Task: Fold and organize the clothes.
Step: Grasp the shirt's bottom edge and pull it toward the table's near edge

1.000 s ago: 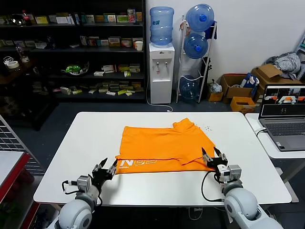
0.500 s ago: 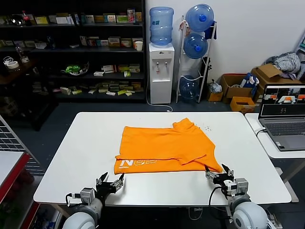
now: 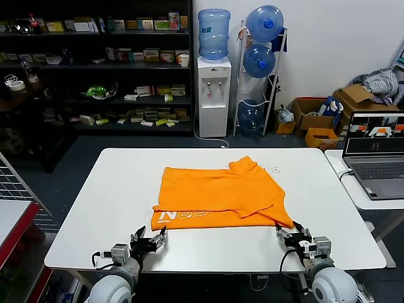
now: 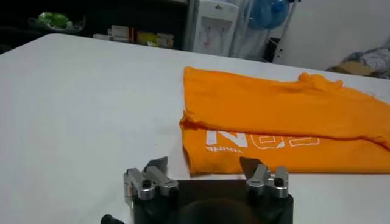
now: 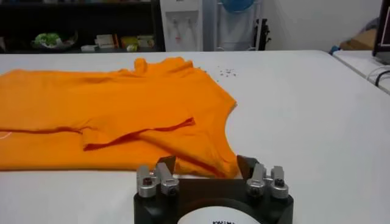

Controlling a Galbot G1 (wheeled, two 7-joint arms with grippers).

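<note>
The orange T-shirt [image 3: 218, 197] lies partly folded on the white table [image 3: 107, 202], white lettering along its near left edge. It also shows in the left wrist view [image 4: 274, 122] and in the right wrist view [image 5: 109, 109]. My left gripper [image 3: 151, 239] is open and empty near the table's front edge, just short of the shirt's near left corner; it shows in its own view [image 4: 204, 165]. My right gripper [image 3: 290, 231] is open and empty near the front edge, just short of the shirt's near right corner; it shows in its own view [image 5: 206, 163].
A second table with an open laptop [image 3: 377, 158] stands at the right. Shelves [image 3: 101, 63], a water dispenser [image 3: 213, 76] and cardboard boxes [image 3: 315, 117] stand behind the table. A wire rack [image 3: 12, 189] is at the left.
Both grippers have drawn back from the shirt's near corners toward the table's front edge, mostly in the first half second, and stay open. The shirt lies as before.
</note>
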